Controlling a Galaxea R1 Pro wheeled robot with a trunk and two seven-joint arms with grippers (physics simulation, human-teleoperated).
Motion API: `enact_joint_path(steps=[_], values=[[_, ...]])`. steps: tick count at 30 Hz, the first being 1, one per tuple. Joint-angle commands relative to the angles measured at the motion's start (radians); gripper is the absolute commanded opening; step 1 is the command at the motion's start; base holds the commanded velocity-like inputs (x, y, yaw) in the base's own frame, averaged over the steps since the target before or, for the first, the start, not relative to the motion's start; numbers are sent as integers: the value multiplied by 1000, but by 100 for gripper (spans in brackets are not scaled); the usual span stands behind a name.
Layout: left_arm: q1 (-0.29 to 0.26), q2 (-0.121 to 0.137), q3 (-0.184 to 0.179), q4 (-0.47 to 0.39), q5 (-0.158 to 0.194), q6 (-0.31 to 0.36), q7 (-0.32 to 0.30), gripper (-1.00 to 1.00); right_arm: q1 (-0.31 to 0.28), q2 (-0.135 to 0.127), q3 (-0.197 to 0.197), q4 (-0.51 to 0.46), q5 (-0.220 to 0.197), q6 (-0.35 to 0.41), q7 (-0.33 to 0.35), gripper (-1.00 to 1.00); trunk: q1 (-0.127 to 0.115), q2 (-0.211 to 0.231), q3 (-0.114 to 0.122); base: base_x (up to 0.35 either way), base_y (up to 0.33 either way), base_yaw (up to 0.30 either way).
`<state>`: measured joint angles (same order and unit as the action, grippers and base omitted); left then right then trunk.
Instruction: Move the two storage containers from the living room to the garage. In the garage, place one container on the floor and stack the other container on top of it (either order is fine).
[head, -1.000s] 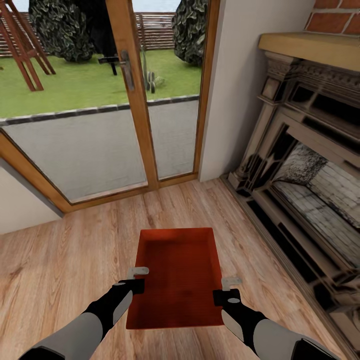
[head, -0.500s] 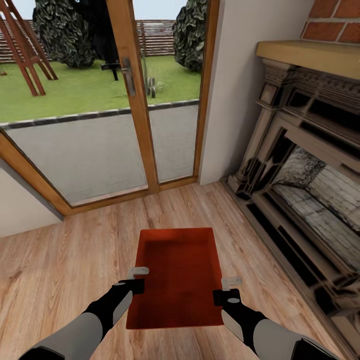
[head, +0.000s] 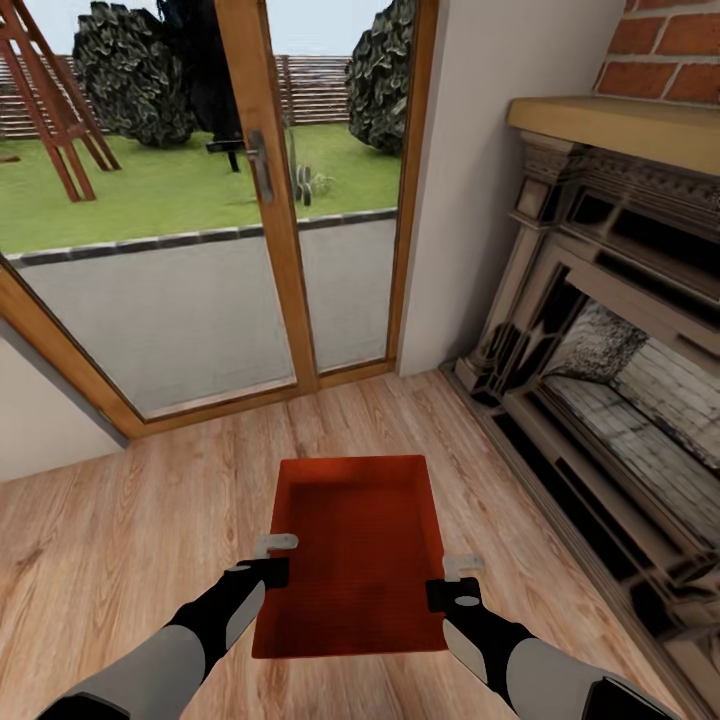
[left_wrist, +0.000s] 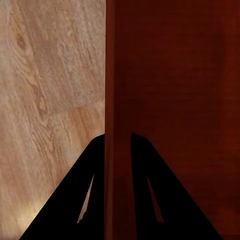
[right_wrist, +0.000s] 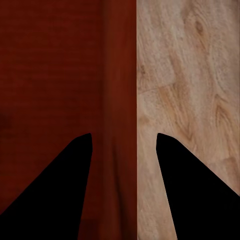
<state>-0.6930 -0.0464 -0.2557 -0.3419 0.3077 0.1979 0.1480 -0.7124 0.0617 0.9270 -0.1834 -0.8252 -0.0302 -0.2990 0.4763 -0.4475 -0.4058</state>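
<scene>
Head view: I hold one storage container (head: 360, 545) between both arms above the living room planks (head: 120, 520), left gripper (head: 272, 560) pinching its side wall. The right gripper (head: 455, 580) looks loose astride the opposite wall, though that's hard to confirm. Next I must carry it garageward.

Wood-framed glass door (head: 262, 190) across upper left, lawn (head: 150, 190) and hedges (head: 135, 70) beyond, white wall (head: 460, 180) at center right, carved fireplace surround (head: 600, 330) along right edge, brick (head: 670, 50) at upper right.

Light wood plank floor (head: 130, 530), fireplace (head: 610, 340) standing on it
</scene>
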Motion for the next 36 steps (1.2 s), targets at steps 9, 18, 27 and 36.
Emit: enact_joint_path(steps=[9,18,27,36], values=[[0,5,-7,-2,-4,4,15,-100,-1,-3,-4,1,-6,-5,-5,-100,0,-1,13,0,0,0],[0,5,-8,-2,-5,-2,15,-100,-1,-3,-4,1,-6,-5,-5,-100,0,-1,27,0,0,0],[0,5,-8,-2,-8,-4,16,-100,-1,-3,-4,1,-6,-5,-5,-100,0,-1,41,0,0,0],[0,5,-8,-2,-9,-6,16,-100,-1,-3,-4,1,-6,-5,-5,-100,0,-1,55,0,0,0]])
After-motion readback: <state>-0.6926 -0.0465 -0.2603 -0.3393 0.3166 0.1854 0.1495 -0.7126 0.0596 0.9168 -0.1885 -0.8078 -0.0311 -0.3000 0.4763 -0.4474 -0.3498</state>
